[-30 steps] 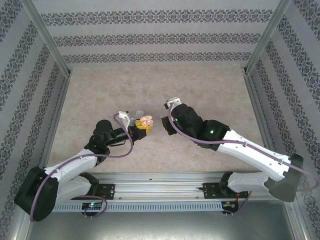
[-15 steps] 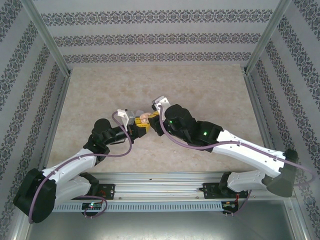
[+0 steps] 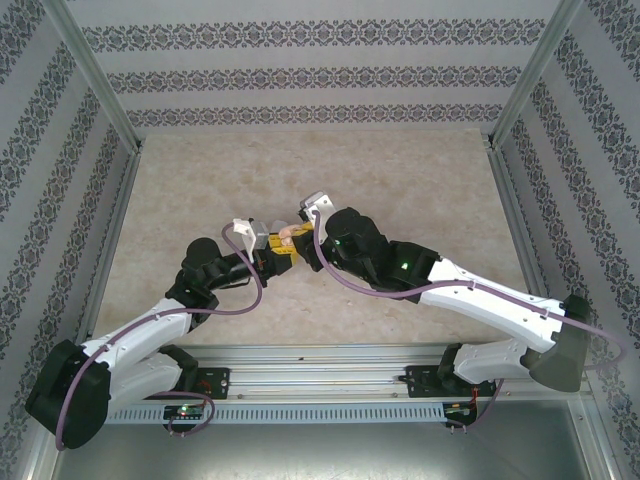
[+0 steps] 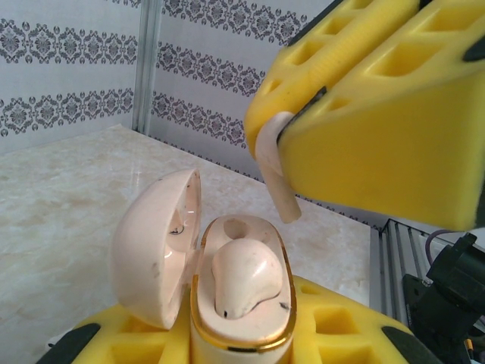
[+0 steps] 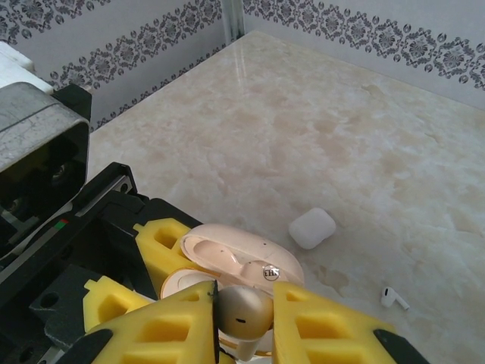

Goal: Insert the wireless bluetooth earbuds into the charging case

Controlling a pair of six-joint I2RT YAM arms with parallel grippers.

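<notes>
Having moved in, right fingers (image 5: 294, 322) pinching an earbud (image 5: 242, 307) above the open charging case (image 4: 151, 254), left fingers (image 4: 333, 337) clamping it.

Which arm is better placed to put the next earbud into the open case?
Right. The right gripper holds an earbud, stem down, just above the empty socket of the open case; the left gripper is shut on that case, steadying it.

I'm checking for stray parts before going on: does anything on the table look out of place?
A tiny white plastic earbud lies loose on the beige marble table, apart from the small closed glossy white case beside it. It looks stray, outside any case. Nothing looks spilled or damaged.
</notes>
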